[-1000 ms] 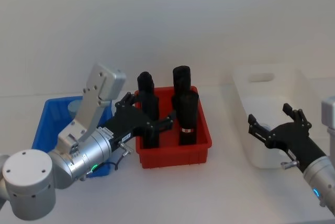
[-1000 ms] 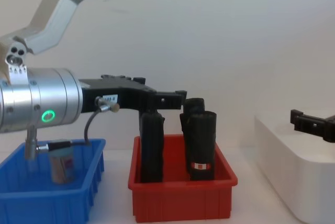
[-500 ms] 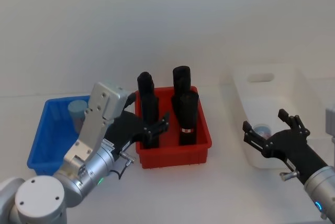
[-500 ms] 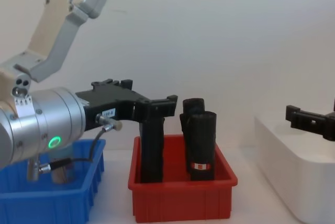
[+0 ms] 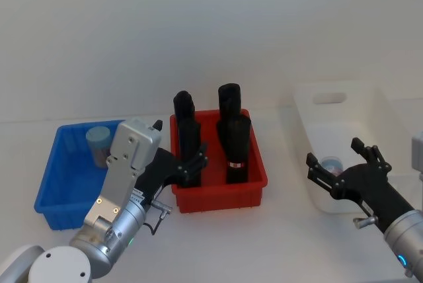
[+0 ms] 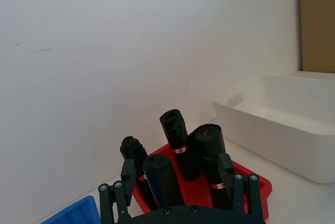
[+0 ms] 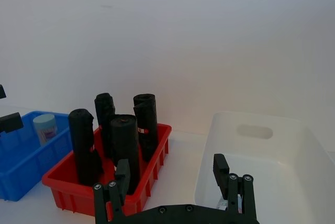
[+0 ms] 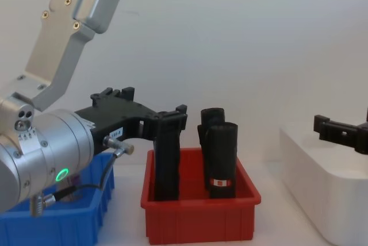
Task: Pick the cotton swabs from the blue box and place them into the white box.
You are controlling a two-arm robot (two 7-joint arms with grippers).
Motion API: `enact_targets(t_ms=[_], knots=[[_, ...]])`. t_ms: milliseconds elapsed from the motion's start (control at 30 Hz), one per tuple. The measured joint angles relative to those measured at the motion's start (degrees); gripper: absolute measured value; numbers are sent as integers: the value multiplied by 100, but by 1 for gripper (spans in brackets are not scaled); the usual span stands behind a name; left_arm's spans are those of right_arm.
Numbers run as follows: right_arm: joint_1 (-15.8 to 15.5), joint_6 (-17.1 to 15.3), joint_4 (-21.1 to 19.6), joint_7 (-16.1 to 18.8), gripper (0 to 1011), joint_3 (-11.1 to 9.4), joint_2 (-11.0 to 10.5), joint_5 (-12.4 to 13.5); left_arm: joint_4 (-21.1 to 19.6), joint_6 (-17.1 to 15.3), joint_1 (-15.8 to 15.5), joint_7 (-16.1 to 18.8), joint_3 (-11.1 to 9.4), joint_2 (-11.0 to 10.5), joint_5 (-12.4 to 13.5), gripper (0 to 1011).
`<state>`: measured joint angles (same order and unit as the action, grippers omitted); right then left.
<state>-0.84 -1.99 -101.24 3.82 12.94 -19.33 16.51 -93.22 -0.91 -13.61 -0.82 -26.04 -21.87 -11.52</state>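
White wall rises behind a pale bench that carries three bins in a row: the blue box on the robot's left, a red bin in the middle, and the white box on the right.

One tub of cotton swabs stands upright in the far part of the blue box, teal lid up. A second tub sits on the floor of the white box toward its near end. Four black rolls stand upright in the red bin.

The left end effector hangs raised between the blue box and the red bin, by the red bin's near left corner. Its fingers are spread wide and hold nothing. One fingertip shows against the front left roll, though whether it touches cannot be told.

The right end effector hovers over the near end of the white box — fingers wide apart and empty — with the second tub showing between them from the head view.
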Motion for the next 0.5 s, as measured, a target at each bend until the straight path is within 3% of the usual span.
enact_targets(t_ms=[500], knots=[[0, 4, 1, 0, 1001, 0, 0, -4, 0, 14, 4, 21, 0, -2, 6, 1004]])
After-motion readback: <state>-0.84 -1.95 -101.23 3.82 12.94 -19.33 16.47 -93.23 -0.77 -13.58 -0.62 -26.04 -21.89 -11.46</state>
